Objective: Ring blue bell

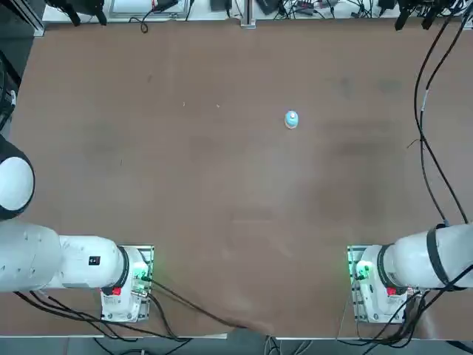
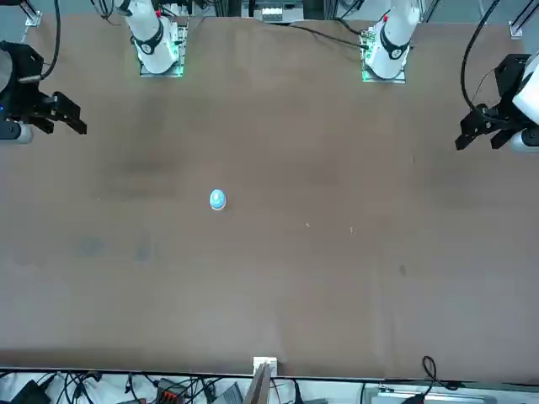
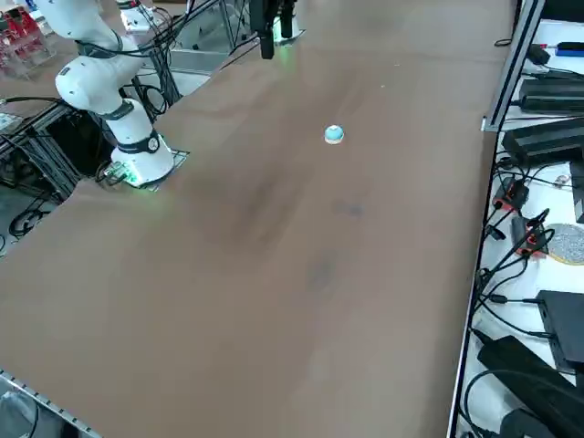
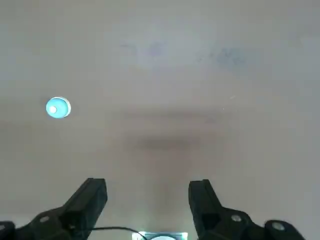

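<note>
The blue bell is a tiny light-blue dome with a small top button, standing alone on the brown table, a little beyond its middle. It also shows as the bell in the front view, the bell in the side view and the bell in the wrist view. My right gripper is open and holds nothing. It hangs high above the table, far from the bell. In the front view the right gripper sits out at the table's side edge, well short of the bell.
Black cables trail over the table's right part in the top view. Boxes and cables line a shelf along the far edge. The right arm's base stands at the near edge.
</note>
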Motion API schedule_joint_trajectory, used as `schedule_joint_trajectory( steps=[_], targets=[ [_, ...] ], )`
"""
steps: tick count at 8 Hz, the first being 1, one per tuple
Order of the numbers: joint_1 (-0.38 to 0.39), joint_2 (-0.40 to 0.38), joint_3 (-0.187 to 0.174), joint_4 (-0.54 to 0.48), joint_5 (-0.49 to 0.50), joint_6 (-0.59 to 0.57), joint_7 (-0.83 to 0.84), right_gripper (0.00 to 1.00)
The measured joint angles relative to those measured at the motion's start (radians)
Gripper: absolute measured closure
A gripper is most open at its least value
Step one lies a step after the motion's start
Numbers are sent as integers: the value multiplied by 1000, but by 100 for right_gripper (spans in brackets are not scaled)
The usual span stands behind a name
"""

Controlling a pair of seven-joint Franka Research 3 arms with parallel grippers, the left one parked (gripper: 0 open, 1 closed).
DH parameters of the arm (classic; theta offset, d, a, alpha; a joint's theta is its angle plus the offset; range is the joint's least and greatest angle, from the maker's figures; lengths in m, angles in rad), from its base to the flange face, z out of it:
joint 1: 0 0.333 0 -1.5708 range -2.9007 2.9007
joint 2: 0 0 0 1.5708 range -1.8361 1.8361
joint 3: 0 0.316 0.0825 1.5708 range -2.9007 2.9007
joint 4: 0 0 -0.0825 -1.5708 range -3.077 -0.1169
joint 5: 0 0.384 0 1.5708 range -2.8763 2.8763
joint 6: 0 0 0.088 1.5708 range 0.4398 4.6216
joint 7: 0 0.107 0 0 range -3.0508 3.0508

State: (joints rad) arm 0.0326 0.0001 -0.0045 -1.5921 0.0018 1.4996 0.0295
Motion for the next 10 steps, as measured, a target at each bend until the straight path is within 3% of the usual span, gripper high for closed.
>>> schedule_joint_trajectory(
  steps=[6, 10],
  targets=[
    [0, 6, 0, 0, 0, -35, 0, 1],
    [0, 8, 0, 0, 0, -54, 0, 75]
  ],
)
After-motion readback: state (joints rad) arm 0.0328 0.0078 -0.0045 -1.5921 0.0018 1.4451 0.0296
